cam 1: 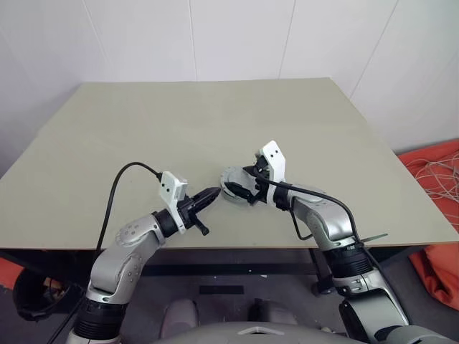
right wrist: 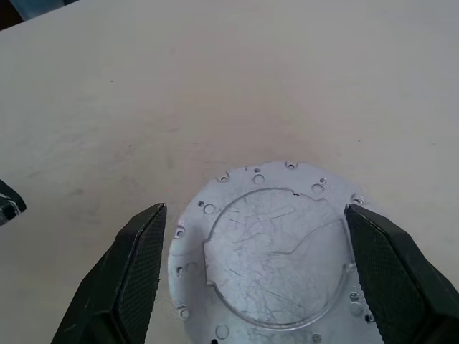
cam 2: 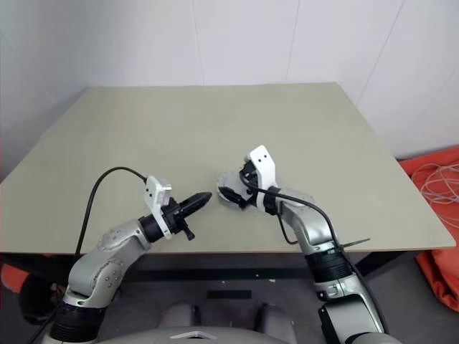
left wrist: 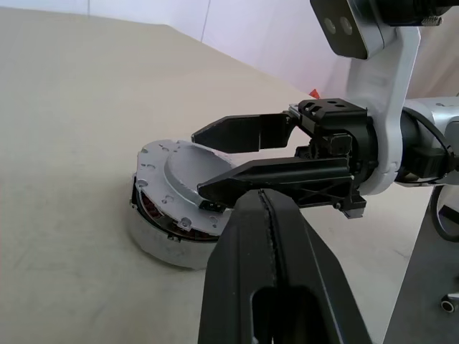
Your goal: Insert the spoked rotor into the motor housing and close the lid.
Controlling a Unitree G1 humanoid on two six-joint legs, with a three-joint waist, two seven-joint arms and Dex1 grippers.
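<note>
The motor housing [left wrist: 166, 247] stands on the table, its coppery windings [left wrist: 150, 209] showing under the rim of the grey lid [right wrist: 269, 258] that lies on top of it. The spoked rotor is hidden from view. My right gripper [cam 1: 239, 190] is open just above the lid, one black finger [right wrist: 140, 276] on each side of it, holding nothing. My left gripper [cam 1: 214, 193] is shut and empty. It points level at the housing from the left, a short gap away. Its closed fingers [left wrist: 265, 244] rise in front of the housing in the left wrist view.
The housing sits near the front edge of the tan table [cam 1: 215, 122], in the middle. A black cable [cam 1: 118, 186] loops from my left wrist. An orange heap with white cord [cam 1: 437, 175] lies on the floor at the right, and a white wall backs the table.
</note>
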